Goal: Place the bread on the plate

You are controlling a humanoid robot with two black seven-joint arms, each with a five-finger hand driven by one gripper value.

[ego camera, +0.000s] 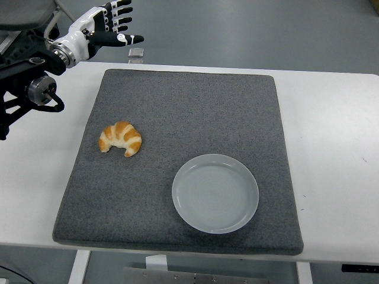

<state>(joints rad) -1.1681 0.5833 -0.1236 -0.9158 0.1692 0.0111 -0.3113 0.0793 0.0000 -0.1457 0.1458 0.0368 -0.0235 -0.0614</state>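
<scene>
Left hand [109, 26] of the humanoid robot hangs in the air at the far-left corner of the white worktop [331, 136], its five black-and-white fingers [121, 21] spread wide and stretched out level toward the right, gripping nothing. Its thumb points rightward just below the four stacked fingers, and the palm faces roughly toward the mat's side of the scene. Behind it, a white wrist cuff joins a black forearm [29, 71] that enters from the picture's left edge, with a round metal joint and a loop of black cable showing beneath it. This hand sits above and beyond the far-left corner of the grey felt mat [177, 106], well apart from everything lying on it.

On the mat's left half lies the bread [121, 138], a golden-brown croissant curved like a crescent with its tips pointing toward the near edge. It rests flat on the felt, touching nothing else. A pale, round plate [215, 193] stands empty on the mat nearer the front edge and to the right of centre, clearly apart from the croissant.

Beyond the worktop's far edge, a small clear square object [137, 53] sits on the grey floor just past the fingertips. The robot's right arm does not appear.
</scene>
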